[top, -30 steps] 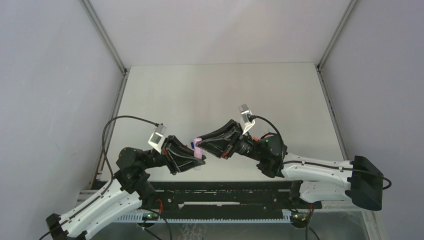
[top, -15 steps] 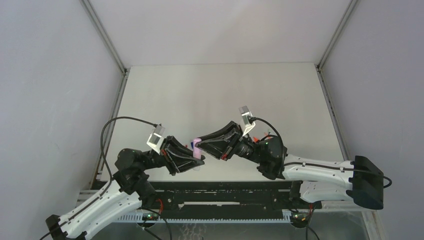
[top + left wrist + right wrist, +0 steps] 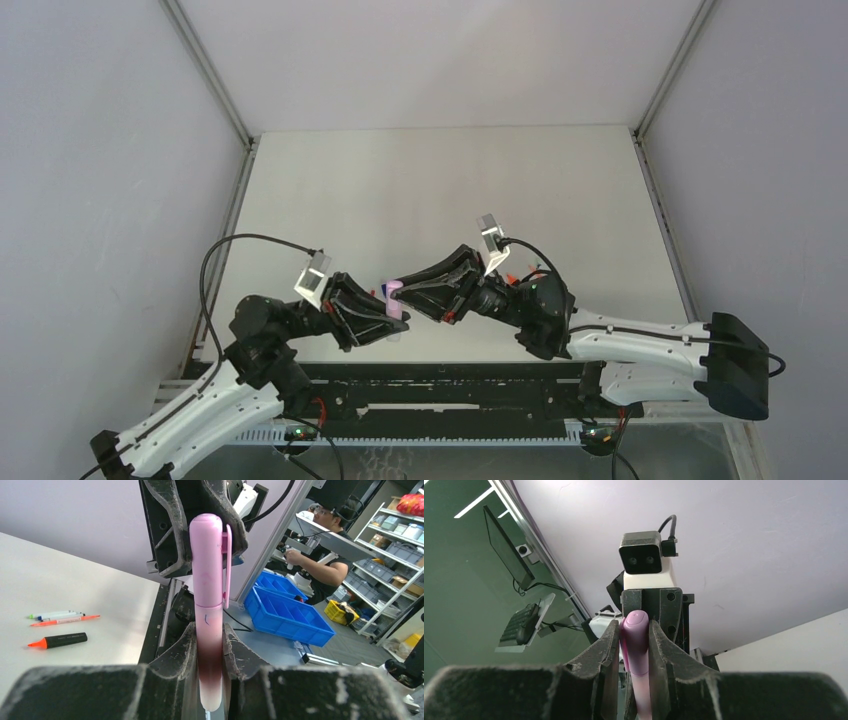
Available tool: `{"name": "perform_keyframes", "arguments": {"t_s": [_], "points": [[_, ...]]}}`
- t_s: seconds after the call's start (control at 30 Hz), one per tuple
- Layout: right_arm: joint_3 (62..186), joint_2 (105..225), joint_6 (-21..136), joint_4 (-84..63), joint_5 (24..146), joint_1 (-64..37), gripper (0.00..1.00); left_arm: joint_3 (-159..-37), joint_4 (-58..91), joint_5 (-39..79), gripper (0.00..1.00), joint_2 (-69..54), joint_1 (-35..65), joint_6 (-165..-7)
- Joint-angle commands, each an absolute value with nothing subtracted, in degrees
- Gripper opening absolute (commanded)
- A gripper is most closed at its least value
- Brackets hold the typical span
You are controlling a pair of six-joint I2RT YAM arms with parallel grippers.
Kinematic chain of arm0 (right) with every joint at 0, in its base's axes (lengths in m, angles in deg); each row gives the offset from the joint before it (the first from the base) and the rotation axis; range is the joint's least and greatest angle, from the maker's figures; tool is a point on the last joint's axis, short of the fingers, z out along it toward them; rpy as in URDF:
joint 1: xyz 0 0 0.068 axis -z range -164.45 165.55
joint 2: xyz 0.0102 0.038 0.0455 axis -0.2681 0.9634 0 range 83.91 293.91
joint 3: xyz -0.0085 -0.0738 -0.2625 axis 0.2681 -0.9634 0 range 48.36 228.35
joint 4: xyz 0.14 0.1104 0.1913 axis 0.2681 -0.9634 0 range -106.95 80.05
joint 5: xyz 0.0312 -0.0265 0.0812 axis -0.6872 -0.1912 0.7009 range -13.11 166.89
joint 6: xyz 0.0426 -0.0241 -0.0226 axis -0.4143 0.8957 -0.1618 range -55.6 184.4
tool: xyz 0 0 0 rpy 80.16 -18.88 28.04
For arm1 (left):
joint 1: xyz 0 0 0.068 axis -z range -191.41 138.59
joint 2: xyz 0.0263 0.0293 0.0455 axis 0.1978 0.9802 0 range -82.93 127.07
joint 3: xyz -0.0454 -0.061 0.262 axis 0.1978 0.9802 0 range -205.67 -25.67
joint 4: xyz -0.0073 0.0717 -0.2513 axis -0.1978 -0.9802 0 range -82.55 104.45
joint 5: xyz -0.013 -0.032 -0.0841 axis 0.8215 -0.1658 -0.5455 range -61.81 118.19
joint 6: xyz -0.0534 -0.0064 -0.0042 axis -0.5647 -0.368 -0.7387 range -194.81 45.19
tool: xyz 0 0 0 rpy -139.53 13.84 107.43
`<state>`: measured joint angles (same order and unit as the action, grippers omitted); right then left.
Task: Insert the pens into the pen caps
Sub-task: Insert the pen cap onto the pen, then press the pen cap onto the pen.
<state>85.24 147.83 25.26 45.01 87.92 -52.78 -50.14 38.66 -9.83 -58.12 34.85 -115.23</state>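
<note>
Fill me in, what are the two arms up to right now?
Both arms hold one pink highlighter in the air between them. The left gripper clamps its barrel and the right gripper clamps its cap, which looks pushed on. A black highlighter with its orange tip bare, a thin orange pen and a pale pen lie on the table.

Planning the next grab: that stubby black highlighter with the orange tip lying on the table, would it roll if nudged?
The black highlighter looks like rigid plastic, so probably stiff and light. It lies on the smooth table and seems rounded, so a sideways nudge would likely roll it. Its bare orange tip might smear.
</note>
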Motion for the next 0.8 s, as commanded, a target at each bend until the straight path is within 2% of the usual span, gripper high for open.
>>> {"name": "perform_keyframes", "arguments": {"t_s": [0.0, 0.03, 0.07, 0.23, 0.33, 0.4, 0.5, 0.77], "points": [[82.74, 148.42, 26.55, 29.17, 91.87, -53.58, 0.0, -59.71, 43.67, -8.26, 0.0, -58.34, 34.56, -108.44], [82.8, 147.75, 26.73, 28.47, 91.47, -53.43, 0.03, -59.91, 41.34, -8.16, 0.0, -58.39, 34.56, -107.06], [82.81, 147.03, 27.1, 27.79, 91.39, -53.18, 0.1, -60.05, 39.04, -7.95, 0.0, -58.6, 34.56, -105.85], [82.86, 141.02, 29.35, 22.4, 91.22, -51.46, 0.55, -61.31, 26.86, -6.83, 0.0, -60.05, 34.56, -100.9], [82.96, 136.33, 31.66, 18.18, 91.28, -50.09, 0.7, -62.51, 19.4, -6.51, 0.0, -60.27, 34.56, -98.21], [83.35, 133.3, 33.42, 15.15, 91.72, -48.91, 0.77, -63.35, 15.65, -6.83, 0.0, -59.79, 34.56, -96.73], [84.6, 130.1, 36.16, 11.07, 92.99, -47.29, 0.82, -64.66, 11.42, -8.65, 0.0, -58.18, 34.56, -94.63], [92.32, 131.74, 42.04, 7.21, 95.86, -46.24, 0.84, -67.11, 6.72, -12.89, 0.0, -54.22, 34.57, -89.45]]}}
